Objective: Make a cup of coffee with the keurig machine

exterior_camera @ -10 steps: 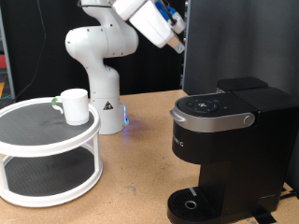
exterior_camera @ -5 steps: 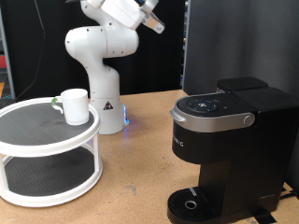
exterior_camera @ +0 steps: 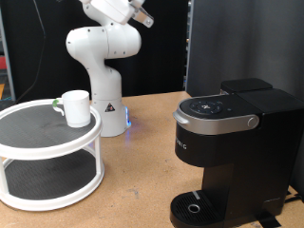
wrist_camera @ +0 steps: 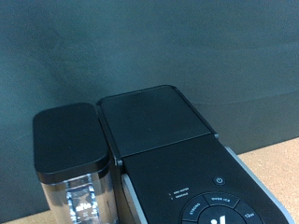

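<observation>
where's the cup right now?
In the exterior view the cup stands on the top tier of the round white stand at the left, beside the robot's base and well apart from the keurig machine.

The keurig machine [wrist_camera: 177, 159] has tiny white words on its buttons. Some are too small to read.

White arm is folded up high at the exterior view's top, wrist tucked above its base. The claw itself is partly showing.
</observation>
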Action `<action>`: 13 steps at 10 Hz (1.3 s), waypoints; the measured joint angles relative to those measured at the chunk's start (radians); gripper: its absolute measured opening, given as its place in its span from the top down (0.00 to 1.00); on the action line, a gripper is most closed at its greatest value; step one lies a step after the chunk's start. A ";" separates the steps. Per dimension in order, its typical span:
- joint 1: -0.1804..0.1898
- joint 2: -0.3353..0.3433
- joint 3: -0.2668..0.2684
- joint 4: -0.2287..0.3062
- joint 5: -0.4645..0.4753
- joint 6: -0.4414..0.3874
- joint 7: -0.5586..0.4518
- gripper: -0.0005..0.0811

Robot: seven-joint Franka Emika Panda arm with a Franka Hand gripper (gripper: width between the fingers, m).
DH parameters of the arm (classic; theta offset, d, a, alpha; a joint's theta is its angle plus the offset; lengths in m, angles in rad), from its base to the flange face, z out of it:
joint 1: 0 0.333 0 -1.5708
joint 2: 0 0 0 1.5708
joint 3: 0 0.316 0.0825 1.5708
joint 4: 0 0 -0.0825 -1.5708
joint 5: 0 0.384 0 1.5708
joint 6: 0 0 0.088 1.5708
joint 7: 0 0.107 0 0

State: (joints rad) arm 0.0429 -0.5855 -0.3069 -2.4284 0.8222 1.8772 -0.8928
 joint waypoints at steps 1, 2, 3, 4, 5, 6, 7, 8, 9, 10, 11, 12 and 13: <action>-0.006 -0.018 -0.028 0.000 -0.001 -0.045 0.000 0.98; -0.013 -0.037 -0.059 0.002 -0.017 -0.108 0.000 0.98; -0.022 -0.056 -0.087 0.006 -0.050 -0.172 0.000 0.98; -0.031 -0.073 -0.114 0.012 -0.085 -0.234 -0.009 0.98; -0.038 -0.091 -0.139 0.019 -0.118 -0.285 -0.022 0.98; -0.042 -0.107 -0.150 0.022 -0.135 -0.311 -0.025 0.98; -0.042 -0.103 -0.150 0.020 -0.134 -0.308 -0.023 0.98; -0.042 -0.102 -0.155 0.020 -0.131 -0.308 -0.023 0.98; -0.046 -0.105 -0.172 0.022 -0.131 -0.317 -0.022 0.98; -0.051 -0.109 -0.199 0.028 -0.131 -0.350 -0.022 0.98; -0.055 -0.114 -0.234 0.041 -0.136 -0.404 -0.029 0.98; -0.057 -0.117 -0.273 0.060 -0.162 -0.473 -0.042 0.98; -0.057 -0.119 -0.307 0.081 -0.195 -0.536 -0.062 0.98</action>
State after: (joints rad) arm -0.0145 -0.7043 -0.6140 -2.3471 0.6271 1.3415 -0.9550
